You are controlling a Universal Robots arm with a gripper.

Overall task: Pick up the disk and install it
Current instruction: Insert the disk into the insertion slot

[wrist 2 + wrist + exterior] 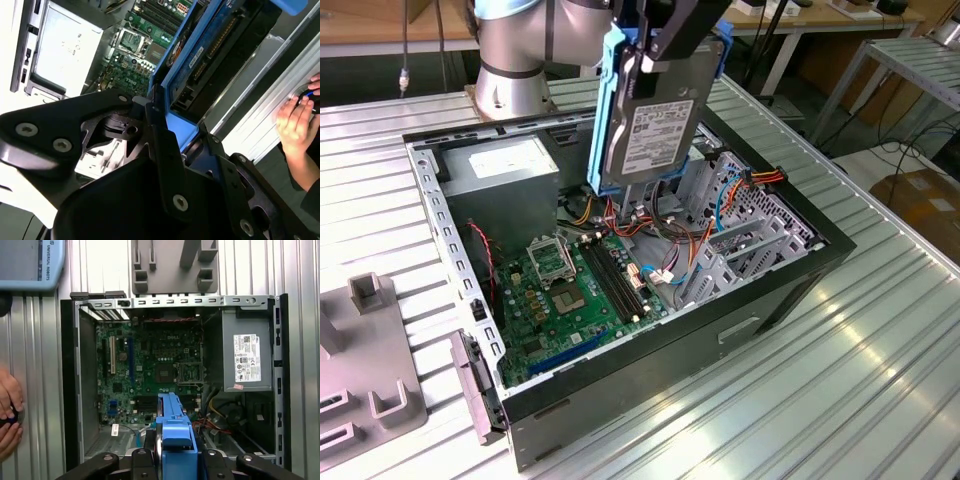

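The disk [651,122], grey metal with a white label in a bright blue carrier, hangs on edge above the open computer case [770,290]. My gripper [658,52] is shut on its upper end, with the black fingers pressing both faces. The disk's lower edge hovers just above the cables and the metal drive cage [735,205] at the right end of the case. In the first wrist view the blue carrier edge [174,432] juts out between the black fingers over the motherboard [155,367]. In the second wrist view the carrier [186,60] and the disk's dark underside [227,50] slant away from the gripper.
The grey power supply [506,166] fills a back corner of the case. Red, orange and blue cables [660,235] lie under the disk. A grey fixture block [365,360] sits at the exterior view's left. A person's hands [7,412] rest on the ribbed table beside the case.
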